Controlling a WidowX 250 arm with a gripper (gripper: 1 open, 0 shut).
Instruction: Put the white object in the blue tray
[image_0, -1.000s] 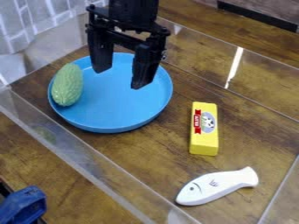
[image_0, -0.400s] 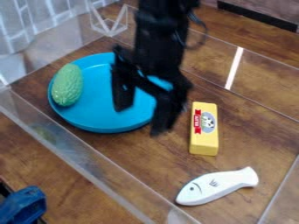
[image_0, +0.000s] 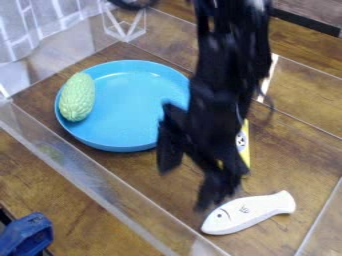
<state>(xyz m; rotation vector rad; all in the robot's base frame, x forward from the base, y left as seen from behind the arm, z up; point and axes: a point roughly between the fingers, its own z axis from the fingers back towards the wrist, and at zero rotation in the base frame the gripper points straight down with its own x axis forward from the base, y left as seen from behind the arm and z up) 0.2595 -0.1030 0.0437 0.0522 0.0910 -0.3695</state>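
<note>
My pincer (image_0: 201, 195) is wide open, nothing in it, just beside the white fish-shaped toy (image_0: 249, 212). Toy lies flat on the wooden tabletop (image_0: 114, 185), around 5 o'clock in view, head toward 8, tail toward 2. Blue tray (image_0: 131, 118) sits at 10 o'clock, green textured oval (image_0: 78, 97) at its 9 o'clock edge. Yellow block (image_0: 243, 143) mostly hidden behind my arm, toward 3. Crumpled blue item (image_0: 26, 235) at 8, frame corner.
</note>
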